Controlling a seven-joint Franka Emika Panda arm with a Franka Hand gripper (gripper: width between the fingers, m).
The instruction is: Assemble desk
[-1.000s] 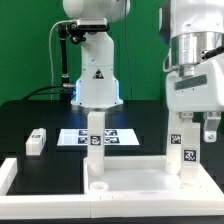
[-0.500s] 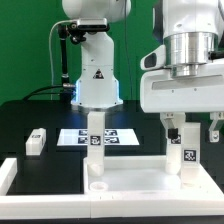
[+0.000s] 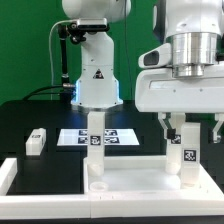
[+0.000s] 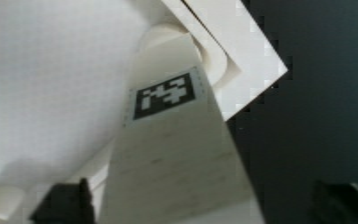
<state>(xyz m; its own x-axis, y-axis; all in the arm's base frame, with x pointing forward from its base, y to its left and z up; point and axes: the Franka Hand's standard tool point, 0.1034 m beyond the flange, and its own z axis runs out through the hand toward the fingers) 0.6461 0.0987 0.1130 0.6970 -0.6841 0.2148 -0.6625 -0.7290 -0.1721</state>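
My hand (image 3: 186, 133) straddling the upright white tagged block leg (image 3: 186, 152) on the white rimmed plastic tabletop (image 3: 135, 182), whether pinching it I cannot tell, second upright leg (image 3: 94, 147) well apart

Bright, even light; sharp exterior view, wrist view soft w/ blur.

Front-on exterior; wrist seemingly close on leg (image 4: 167, 140)
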